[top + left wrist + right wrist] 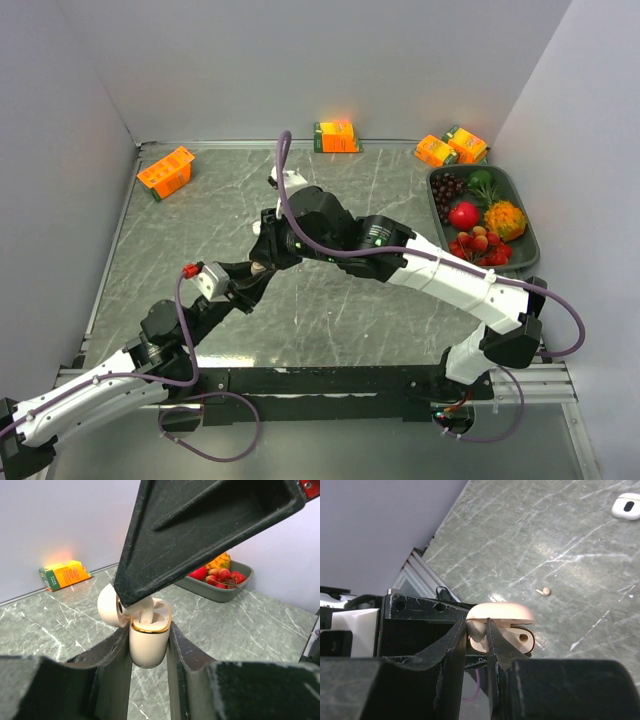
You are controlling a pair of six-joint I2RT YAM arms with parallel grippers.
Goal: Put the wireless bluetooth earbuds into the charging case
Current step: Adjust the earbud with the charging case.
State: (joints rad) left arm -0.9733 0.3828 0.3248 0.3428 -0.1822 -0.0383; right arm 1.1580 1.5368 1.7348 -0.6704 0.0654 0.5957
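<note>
My left gripper is shut on the beige, gold-rimmed charging case and holds it upright above the table, its lid swung open. My right gripper comes down over the case, shut on one of the wireless bluetooth earbuds; its stem stands in the case's well. The case also shows just behind the right fingers. A second earbud lies loose on the marble. In the top view both grippers meet left of centre, and the case is mostly hidden there.
A white closed case lies on the table behind the arms. Orange cartons stand at the back left, back middle and back right. A grey tray of fruit sits at the right.
</note>
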